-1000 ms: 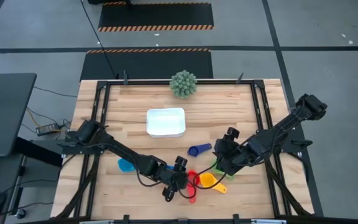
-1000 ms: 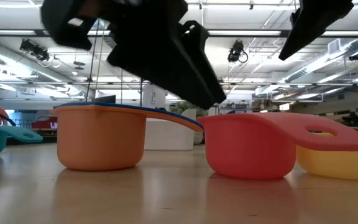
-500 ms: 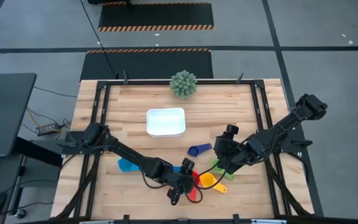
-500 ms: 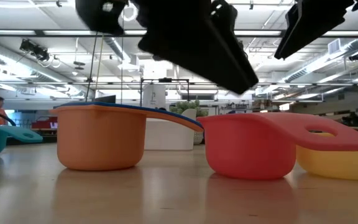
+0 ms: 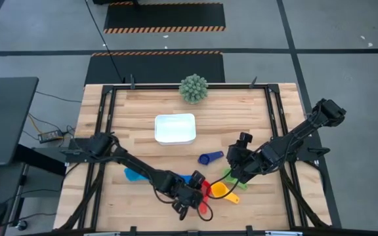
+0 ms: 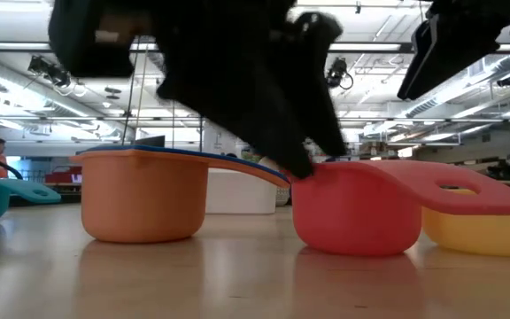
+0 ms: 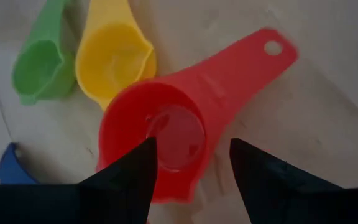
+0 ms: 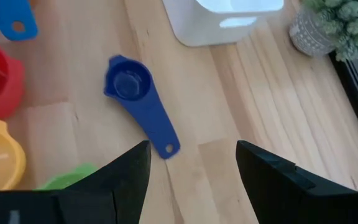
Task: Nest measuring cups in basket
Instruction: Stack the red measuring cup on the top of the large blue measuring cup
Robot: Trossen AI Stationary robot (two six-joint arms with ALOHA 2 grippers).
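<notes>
Left gripper open, jaws straddling the red cup's near rim at table front; drop straight, pinch wall. Right gripper open, waits above blue cup. High view shows basket w/ no cups; low view shows it behind the cups.

A pale wood-plank tabletop stands on a grey concrete floor; two black mats with orange hazard stripes lie beyond it toward 12 o'clock; a dark desk sits at 9 o'clock; in the low view, long ceiling lights run across a large hall.
</notes>
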